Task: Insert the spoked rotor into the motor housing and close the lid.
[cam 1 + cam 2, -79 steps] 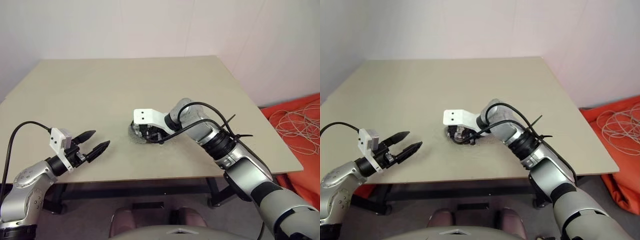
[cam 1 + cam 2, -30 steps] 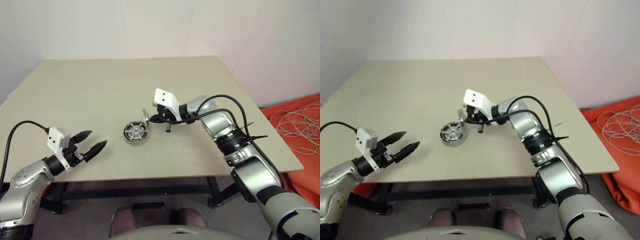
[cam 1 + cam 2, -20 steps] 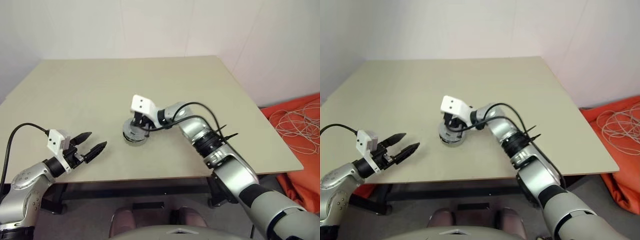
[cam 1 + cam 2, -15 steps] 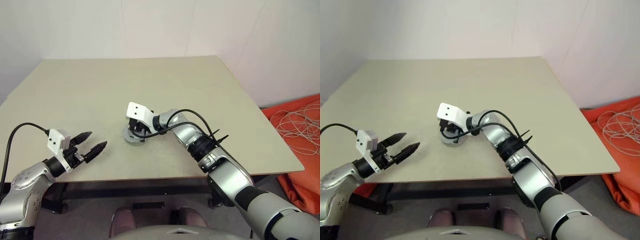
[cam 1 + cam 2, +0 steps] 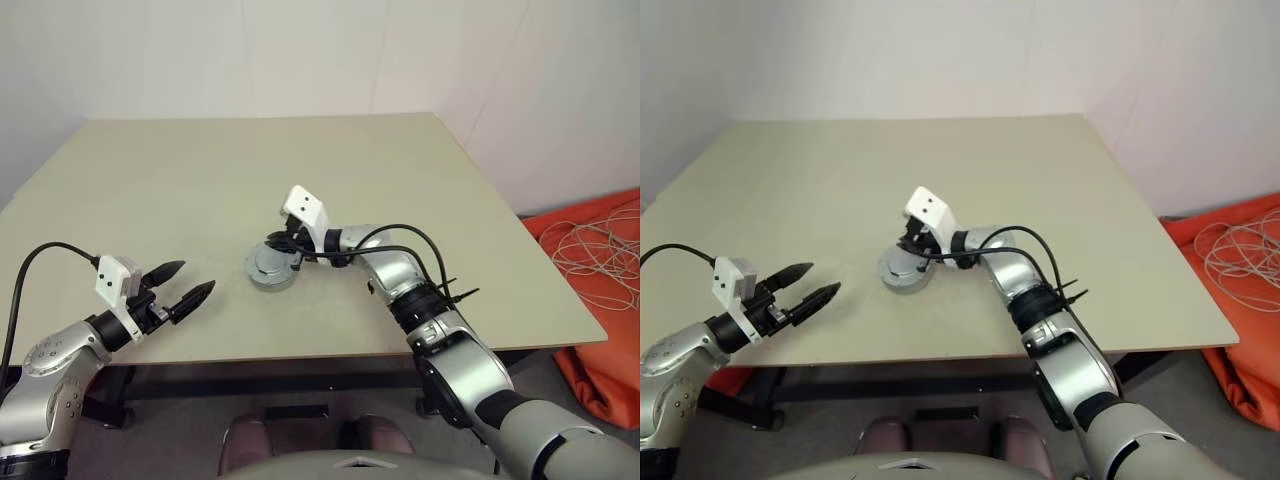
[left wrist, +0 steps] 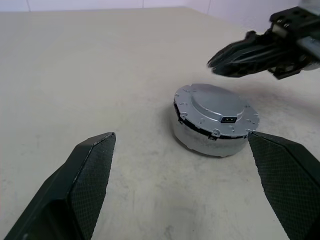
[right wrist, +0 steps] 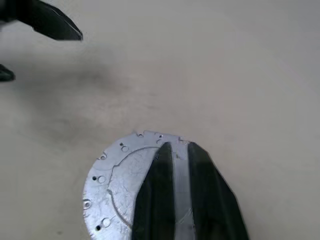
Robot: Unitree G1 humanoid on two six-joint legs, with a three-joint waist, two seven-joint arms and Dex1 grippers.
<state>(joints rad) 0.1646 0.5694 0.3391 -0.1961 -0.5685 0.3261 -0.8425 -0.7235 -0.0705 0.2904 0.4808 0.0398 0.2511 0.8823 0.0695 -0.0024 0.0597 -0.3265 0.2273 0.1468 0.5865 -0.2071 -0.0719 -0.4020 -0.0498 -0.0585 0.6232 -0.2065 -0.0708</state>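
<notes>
- The motor housing (image 6: 212, 134) is seen standing on the beige table (image 5: 180, 190), with the lid (image 6: 216, 106) seated flat on top of it as a grey disc ringed with small screw holes.
- The right gripper (image 6: 227, 56) is held just above the far edge of the lid, its fingers (image 7: 161, 185) drawn almost together with only a thin slit left between them; nothing is grasped in them.
- In the right wrist view the lid (image 7: 125, 200) is found directly beneath those fingertips; whether they touch it cannot be told.
- The left gripper (image 5: 187, 282) is held well apart from the housing, near the table's front edge, its fingers (image 6: 87, 170) spread wide and empty.
- The housing is framed between the left fingers, ahead of their tips.
</notes>
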